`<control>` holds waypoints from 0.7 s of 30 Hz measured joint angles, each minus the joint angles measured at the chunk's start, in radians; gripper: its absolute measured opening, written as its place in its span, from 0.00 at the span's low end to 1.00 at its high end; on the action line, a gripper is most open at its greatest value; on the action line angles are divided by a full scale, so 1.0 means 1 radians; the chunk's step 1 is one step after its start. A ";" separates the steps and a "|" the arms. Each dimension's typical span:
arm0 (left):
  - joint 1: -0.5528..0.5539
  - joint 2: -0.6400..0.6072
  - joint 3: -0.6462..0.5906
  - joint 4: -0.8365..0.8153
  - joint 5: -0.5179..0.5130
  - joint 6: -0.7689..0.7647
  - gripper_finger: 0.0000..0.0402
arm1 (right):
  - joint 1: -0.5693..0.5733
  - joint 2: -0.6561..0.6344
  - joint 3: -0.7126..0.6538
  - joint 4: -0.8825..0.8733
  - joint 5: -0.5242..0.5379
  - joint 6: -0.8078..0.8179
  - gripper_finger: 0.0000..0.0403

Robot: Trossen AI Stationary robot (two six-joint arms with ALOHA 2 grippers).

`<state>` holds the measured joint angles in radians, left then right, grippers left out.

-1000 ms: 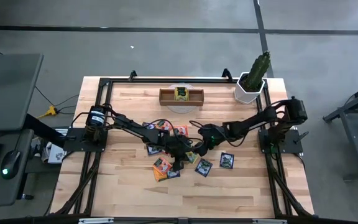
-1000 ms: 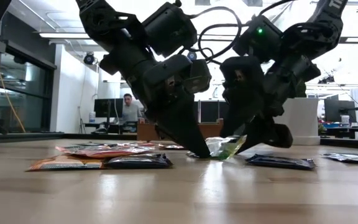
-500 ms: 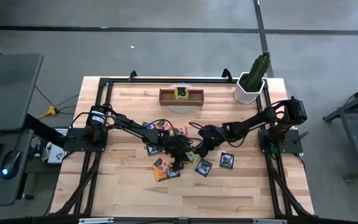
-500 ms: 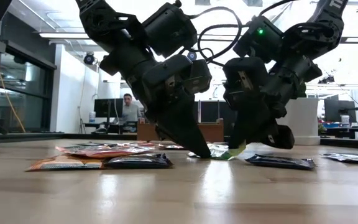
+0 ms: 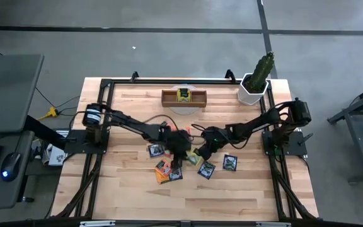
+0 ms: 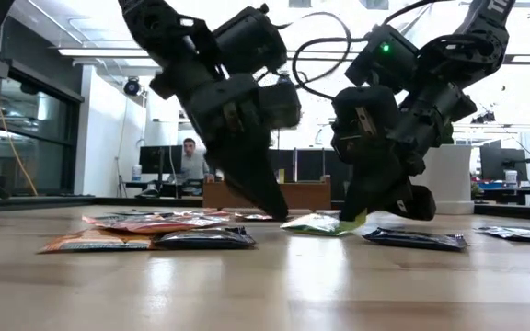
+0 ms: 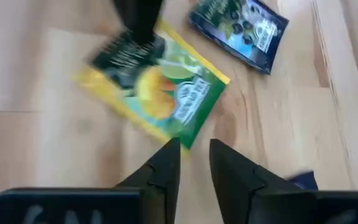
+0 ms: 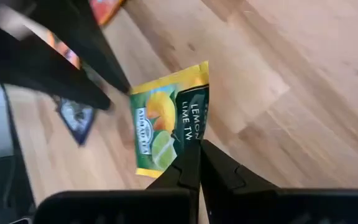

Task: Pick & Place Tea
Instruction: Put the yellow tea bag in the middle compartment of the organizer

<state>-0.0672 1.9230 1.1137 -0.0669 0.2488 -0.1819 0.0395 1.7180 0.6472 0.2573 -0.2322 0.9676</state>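
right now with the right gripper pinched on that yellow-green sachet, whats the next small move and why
Probably a short straight lift by the right gripper. Its fingers are shut on the edge of the yellow-green sachet, which lies flat on the table. The left gripper has its fingers slightly apart and off the sachet, so nothing pins it.

Grey concrete floor (image 5: 169,50), grey desk (image 5: 5,94), bright ceiling lights (image 6: 90,52), dark windows (image 6: 26,138)

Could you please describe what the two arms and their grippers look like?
Both arms are dark, jointed and boxy, with black cables looping over them. The left gripper and right gripper each end in two slim, tapering black fingers. A small green light glows on the right arm.
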 joint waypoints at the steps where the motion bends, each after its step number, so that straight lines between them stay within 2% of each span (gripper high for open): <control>1: 0.011 -0.030 0.000 -0.043 -0.008 0.022 0.23 | 0.000 0.000 0.000 -0.006 0.002 -0.002 0.00; 5: 0.056 -0.152 0.002 -0.259 -0.062 0.121 0.25 | 0.001 -0.001 0.001 -0.050 0.006 -0.010 0.00; 10: 0.089 -0.352 -0.019 -0.449 -0.244 0.211 0.25 | 0.001 -0.021 0.001 -0.070 0.011 -0.043 0.00; 14: 0.115 -0.518 -0.096 -0.502 -0.296 0.246 0.25 | -0.017 -0.077 0.000 -0.081 0.021 -0.084 0.00; 18: 0.151 -0.701 -0.237 -0.527 -0.337 0.188 0.25 | -0.055 -0.156 0.020 -0.150 0.054 -0.156 0.00; 21: 0.169 -0.858 -0.374 -0.448 -0.341 0.098 0.25 | -0.095 -0.203 0.100 -0.274 0.074 -0.276 0.00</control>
<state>0.1014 1.0653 0.7395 -0.5149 -0.0920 -0.0836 -0.0552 1.5148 0.7469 -0.0171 -0.1586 0.6919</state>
